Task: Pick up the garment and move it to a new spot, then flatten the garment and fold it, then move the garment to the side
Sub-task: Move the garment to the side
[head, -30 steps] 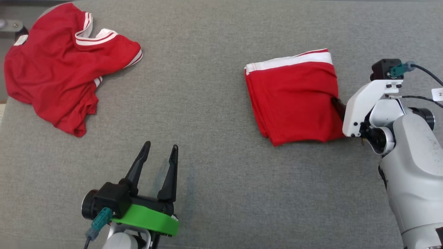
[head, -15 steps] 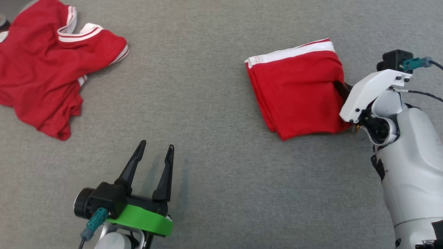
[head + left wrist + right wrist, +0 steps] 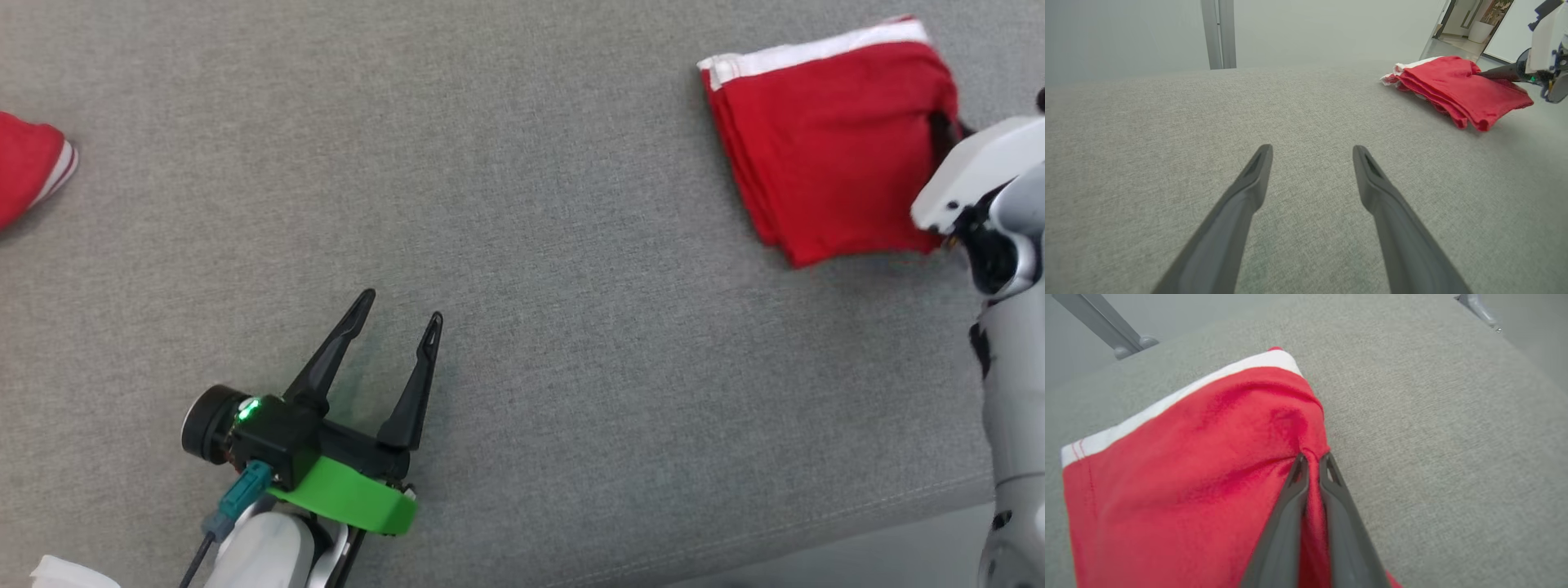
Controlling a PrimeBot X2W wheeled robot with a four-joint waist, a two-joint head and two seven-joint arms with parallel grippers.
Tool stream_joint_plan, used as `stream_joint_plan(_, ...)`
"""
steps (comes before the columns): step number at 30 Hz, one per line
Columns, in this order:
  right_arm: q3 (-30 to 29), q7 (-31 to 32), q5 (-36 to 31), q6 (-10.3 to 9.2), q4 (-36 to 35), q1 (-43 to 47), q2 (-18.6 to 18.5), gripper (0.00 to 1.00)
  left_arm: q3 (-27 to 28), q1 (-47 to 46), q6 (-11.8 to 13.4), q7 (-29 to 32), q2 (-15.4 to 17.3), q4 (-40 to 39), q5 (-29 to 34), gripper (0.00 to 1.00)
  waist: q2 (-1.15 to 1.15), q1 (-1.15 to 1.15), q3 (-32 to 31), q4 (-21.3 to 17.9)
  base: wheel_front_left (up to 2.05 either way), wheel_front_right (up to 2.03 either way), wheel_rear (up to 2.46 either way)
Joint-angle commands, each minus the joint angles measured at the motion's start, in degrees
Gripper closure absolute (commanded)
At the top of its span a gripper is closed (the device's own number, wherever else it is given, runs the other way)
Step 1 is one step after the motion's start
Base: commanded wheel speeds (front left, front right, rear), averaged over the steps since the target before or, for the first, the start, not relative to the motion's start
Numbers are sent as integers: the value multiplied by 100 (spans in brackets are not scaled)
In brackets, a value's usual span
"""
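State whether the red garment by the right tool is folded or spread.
Folded: the garment lies as a compact rectangle with stacked layer edges.

Grey fabric surface point(image 3: 571, 245), pale wall point(image 3: 1126, 32), metal post point(image 3: 1218, 32)

On the grey woven surface point(image 3: 522, 204) a folded red garment point(image 3: 824, 147) with a white band is laid at the far right; a second red cloth point(image 3: 24, 163) is seen at the left edge.

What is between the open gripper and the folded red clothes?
Nothing, just bare grey cloth surface between the left gripper and the folded red garment, as the head and left wrist views show.
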Motion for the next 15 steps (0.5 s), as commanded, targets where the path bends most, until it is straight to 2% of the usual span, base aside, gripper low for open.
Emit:
stream_joint_plan(1, -136, -73, -255, -5, 103, -213, -122, 100, -11, -82, -17, -3, 58, -43, -52, 0, 0, 0, 538, 22, 0, 0, 0)
stream_joint_plan(11, -1238, 73, -1904, -5, 430, -1381, -798, 100, 395, 282, -17, -3, 156, -362, -75, 0, 0, 0, 913, 565, 0, 0, 0)
stream_joint_plan(15, -1653, 151, -2527, -5, 377, -1495, -857, 100, 479, 371, -17, -3, 131, -401, -66, 0, 0, 0, 873, 588, 0, 0, 0)
